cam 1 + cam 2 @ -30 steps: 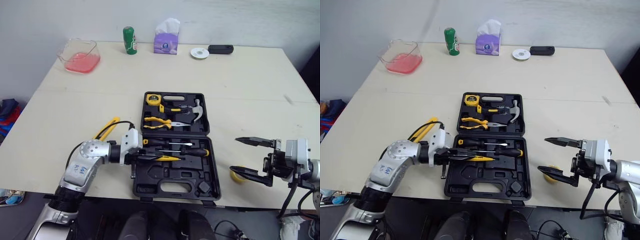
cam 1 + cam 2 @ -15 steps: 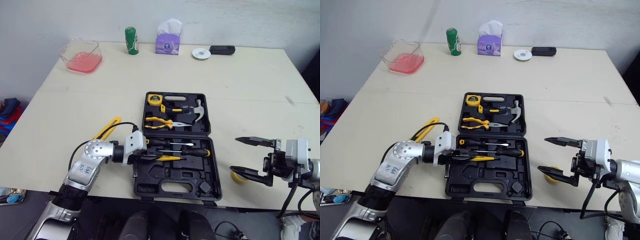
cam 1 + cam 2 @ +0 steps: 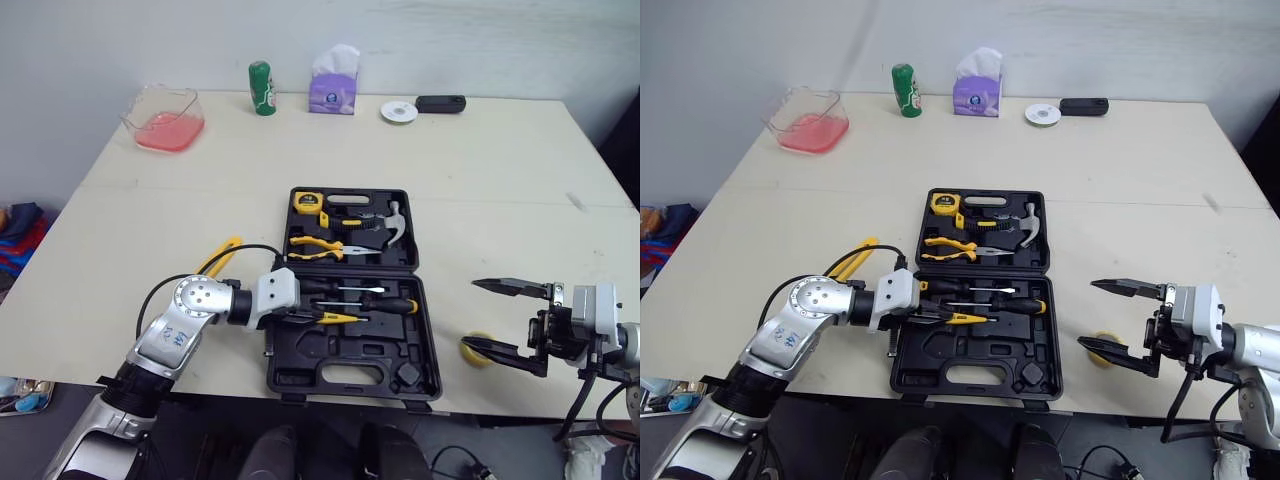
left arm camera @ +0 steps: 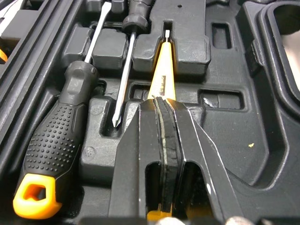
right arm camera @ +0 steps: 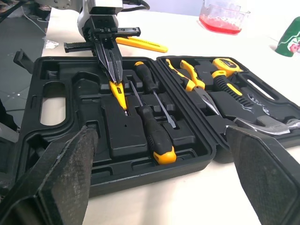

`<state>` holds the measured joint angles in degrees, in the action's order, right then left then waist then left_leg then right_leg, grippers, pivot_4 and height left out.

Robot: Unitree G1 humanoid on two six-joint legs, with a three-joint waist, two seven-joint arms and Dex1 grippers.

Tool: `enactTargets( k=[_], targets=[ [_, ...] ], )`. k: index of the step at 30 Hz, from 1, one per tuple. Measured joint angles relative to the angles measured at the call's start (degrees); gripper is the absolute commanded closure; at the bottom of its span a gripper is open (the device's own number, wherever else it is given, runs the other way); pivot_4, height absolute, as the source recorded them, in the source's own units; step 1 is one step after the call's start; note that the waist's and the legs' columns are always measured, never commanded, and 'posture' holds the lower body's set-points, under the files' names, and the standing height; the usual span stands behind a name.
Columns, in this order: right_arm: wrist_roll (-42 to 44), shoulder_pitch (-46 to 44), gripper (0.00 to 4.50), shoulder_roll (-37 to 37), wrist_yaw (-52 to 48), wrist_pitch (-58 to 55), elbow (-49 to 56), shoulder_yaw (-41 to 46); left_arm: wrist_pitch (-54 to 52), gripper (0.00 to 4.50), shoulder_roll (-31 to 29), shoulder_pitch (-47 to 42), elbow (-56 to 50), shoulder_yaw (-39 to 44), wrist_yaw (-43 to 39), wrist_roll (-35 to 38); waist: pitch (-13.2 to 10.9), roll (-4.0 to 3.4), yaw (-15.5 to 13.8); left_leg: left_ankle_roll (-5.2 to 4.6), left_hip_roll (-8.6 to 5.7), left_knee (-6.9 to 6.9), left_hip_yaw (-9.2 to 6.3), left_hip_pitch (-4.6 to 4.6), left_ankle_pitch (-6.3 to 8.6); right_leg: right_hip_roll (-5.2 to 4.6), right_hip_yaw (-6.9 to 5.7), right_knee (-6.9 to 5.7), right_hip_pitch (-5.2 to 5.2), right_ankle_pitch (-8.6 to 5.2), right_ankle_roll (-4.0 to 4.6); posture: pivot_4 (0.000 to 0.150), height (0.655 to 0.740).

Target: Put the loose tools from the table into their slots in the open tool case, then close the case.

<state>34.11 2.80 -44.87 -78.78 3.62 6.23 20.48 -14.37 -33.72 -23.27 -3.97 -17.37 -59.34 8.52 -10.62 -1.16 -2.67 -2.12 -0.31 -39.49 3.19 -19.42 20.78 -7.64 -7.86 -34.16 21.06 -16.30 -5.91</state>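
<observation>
Case (image 3: 335,352) lies open at the middle of the counter's (image 3: 500,190) near edge, lid half toward the far side. Left claw (image 4: 162,102) is clamped on a thin yellow tool (image 4: 161,79), low over the near half of the case, with the tool's tip in a moulded slot. Two screwdrivers (image 3: 385,304) sit in slots just beside it. The lid half holds a tape measure (image 3: 306,200), pliers (image 3: 320,247) and a hammer (image 3: 393,222). A long yellow tool (image 3: 215,256) lies loose on the counter, left of the case. Right claw (image 3: 473,315) is spread wide near the near right corner, its lower finger over a yellow roll (image 3: 472,350); can't tell if they touch. Along the far edge: bowl with pink stuff (image 3: 163,112), green can (image 3: 260,88), tissue pack (image 3: 333,85), white disc (image 3: 399,111), black gadget (image 3: 440,102).
</observation>
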Motion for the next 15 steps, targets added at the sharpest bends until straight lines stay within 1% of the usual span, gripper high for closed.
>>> enactTargets(
  k=[2,3,7,12,15],
  targets=[
    [-0.11,-0.01,0.00,0.00,0.17,0.00,0.00,-0.03,-0.04,4.46,-0.03,-0.09,0.12,-0.26,0.40,-0.44,0.05,-0.08,0.02,0.01,0.05,0.23,0.08,0.37,0.05,-0.06,0.08,0.32,-0.39,0.00,0.00,0.150,0.7400],
    [-0.14,-0.09,0.00,0.00,0.27,0.00,0.00,-0.03,-0.14,4.46,-0.03,-0.26,0.13,-0.38,0.47,-0.51,0.07,-0.11,0.05,0.02,0.08,0.23,0.09,0.39,0.09,-0.09,0.11,0.33,-0.44,-0.01,0.01,0.150,0.7400],
    [-0.25,-0.68,0.00,-0.01,0.83,-0.14,0.00,-0.04,-0.38,4.46,-0.13,-0.86,-0.25,-0.36,0.39,-0.51,0.08,-0.13,0.09,0.04,0.09,0.24,0.08,0.45,0.11,-0.13,0.13,0.32,-0.32,-0.01,0.02,0.150,0.7400],
    [-0.69,-1.92,0.00,-0.10,1.62,-0.38,0.00,-0.04,-1.34,4.46,-0.93,-0.53,-1.96,1.91,0.14,0.70,-0.01,-0.03,0.23,0.05,0.10,0.23,0.16,0.12,0.08,-0.10,0.17,0.20,0.11,-0.02,0.04,0.150,0.7400],
    [-1.22,-3.06,0.00,-0.86,2.48,-0.26,-1.36,0.25,-2.06,4.46,-3.11,0.60,-2.69,6.24,-2.09,4.78,-0.11,0.06,0.74,0.03,0.10,0.23,0.27,-0.16,0.04,-0.07,0.21,-0.08,0.42,-0.02,0.04,0.150,0.7400]
  ],
)
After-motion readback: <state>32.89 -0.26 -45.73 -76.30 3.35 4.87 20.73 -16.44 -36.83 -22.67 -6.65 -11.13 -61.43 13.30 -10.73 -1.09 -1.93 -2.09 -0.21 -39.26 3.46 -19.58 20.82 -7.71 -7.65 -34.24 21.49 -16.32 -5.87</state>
